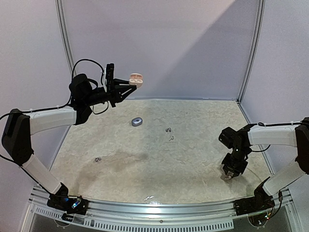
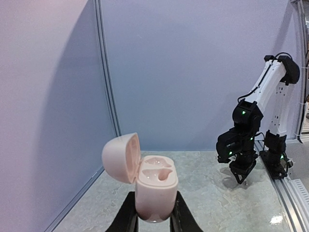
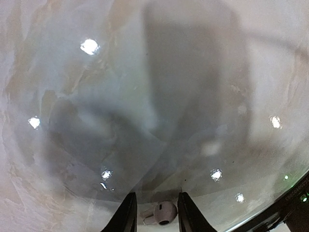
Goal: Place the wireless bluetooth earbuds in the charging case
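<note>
My left gripper (image 1: 126, 88) is shut on an open pink charging case (image 1: 136, 79) and holds it high at the back left. In the left wrist view the case (image 2: 155, 186) stands upright between my fingers (image 2: 129, 215), lid swung left, both wells empty. My right gripper (image 1: 231, 174) is down at the table at the front right. In the right wrist view a white earbud (image 3: 162, 212) fills the gap between the fingertips (image 3: 126, 212), its stem pointing left. Tiny dark pieces (image 1: 97, 159) lie at the left; two small shiny pieces (image 1: 168, 129) lie mid-table.
A small grey closed case (image 1: 137, 122) lies on the marbled table, left of centre. White walls close in the back and sides. The metal front rail (image 1: 159, 208) runs along the near edge. My right arm shows in the left wrist view (image 2: 244, 145).
</note>
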{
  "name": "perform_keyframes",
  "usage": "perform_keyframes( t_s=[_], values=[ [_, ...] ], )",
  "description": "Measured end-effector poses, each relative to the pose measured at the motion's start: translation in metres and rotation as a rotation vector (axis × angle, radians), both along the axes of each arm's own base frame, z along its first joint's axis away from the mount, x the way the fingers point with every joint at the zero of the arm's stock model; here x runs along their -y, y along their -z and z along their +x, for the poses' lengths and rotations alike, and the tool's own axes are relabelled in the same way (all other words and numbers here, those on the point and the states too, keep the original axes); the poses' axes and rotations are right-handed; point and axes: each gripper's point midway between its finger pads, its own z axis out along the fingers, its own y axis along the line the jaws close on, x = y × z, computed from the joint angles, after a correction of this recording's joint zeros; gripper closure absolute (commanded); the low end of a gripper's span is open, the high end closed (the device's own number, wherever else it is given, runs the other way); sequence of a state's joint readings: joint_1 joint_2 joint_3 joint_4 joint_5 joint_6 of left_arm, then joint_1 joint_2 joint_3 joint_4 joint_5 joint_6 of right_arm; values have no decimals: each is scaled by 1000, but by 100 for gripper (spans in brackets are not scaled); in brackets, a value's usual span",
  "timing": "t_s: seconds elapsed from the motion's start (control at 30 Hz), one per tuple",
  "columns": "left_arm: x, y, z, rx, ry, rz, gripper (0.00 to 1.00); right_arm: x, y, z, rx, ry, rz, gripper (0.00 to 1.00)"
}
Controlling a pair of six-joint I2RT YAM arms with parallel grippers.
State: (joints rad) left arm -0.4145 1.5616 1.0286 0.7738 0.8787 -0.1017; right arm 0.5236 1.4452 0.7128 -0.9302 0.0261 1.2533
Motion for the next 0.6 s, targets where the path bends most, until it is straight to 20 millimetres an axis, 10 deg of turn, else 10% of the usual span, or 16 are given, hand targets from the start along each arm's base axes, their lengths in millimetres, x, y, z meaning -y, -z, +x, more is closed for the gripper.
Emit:
perform_keyframes(
  t_s=[0.6],
  values=[
    [-1,0,1,7,-6,2,100,-10,-16,19,45,-51,19,82]
  ],
)
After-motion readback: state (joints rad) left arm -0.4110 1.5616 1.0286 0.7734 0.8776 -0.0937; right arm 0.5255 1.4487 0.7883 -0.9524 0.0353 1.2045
